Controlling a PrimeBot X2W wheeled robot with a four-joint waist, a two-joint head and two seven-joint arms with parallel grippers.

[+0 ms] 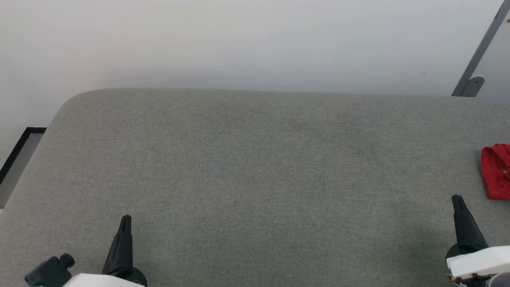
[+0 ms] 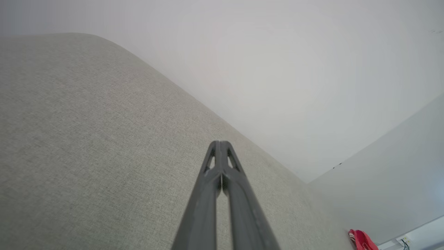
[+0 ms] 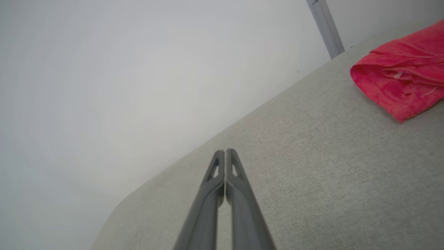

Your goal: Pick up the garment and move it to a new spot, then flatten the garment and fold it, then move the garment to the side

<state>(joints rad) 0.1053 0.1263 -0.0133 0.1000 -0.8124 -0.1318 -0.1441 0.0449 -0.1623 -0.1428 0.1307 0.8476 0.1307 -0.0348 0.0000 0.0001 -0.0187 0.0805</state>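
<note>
Pressed-together dark fingers tip both my left claw [image 1: 125, 219] and my right claw [image 1: 457, 198], which hang empty over a grey table [image 1: 255, 167].

The garment [image 1: 496, 171] lies bunched at the far right of the table, cut off by the edge of my head view. It sits beyond my right claw without touching it and well apart from my left claw. Its bright red soft cloth is folded over on itself in rumpled layers, and a stitched hem shows in my right wrist view. A tight grey-green woven fabric covers the table, whose far left corner is rounded. A plain pale wall [image 1: 239, 40] rises behind, with a slanting grey metal post [image 1: 480, 52] at far right.
</note>
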